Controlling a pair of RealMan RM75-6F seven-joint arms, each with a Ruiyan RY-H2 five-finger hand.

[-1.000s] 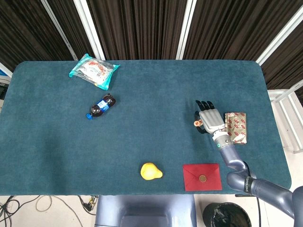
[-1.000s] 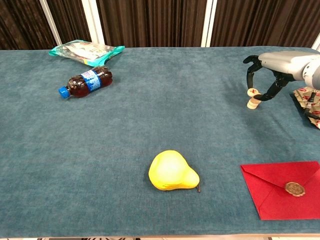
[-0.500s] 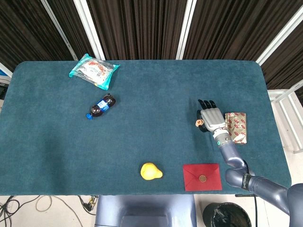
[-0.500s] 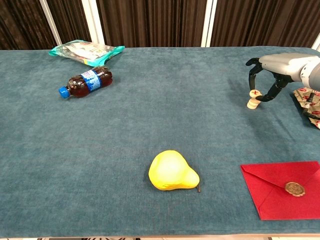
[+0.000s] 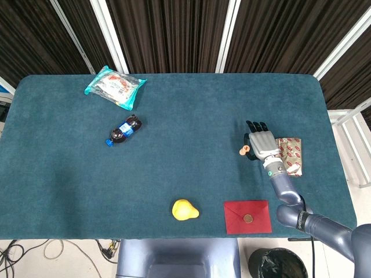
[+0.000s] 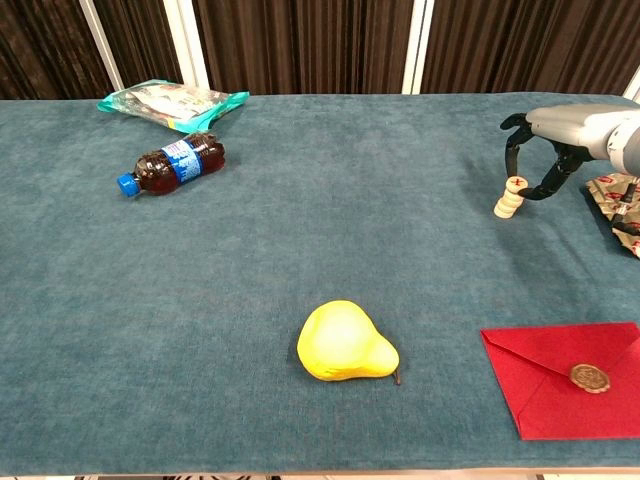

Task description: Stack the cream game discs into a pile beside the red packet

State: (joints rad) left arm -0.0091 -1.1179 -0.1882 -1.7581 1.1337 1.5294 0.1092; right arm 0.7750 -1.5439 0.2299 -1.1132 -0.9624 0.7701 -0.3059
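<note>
The cream discs (image 6: 509,197) are stacked just left of the right hand (image 6: 548,160), whose fingers are spread around the pile with the top disc held. The discs are judged light, stiff and easily toppled, best pinched at the rim. The pile's height is shown only in the chest view.

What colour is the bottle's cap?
Blue. The bottle's cap shows best in the chest view.

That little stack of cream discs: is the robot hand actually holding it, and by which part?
Only the top disc is held. The right robot hand arches over the disc stack with thumb and finger on the top disc.
</note>
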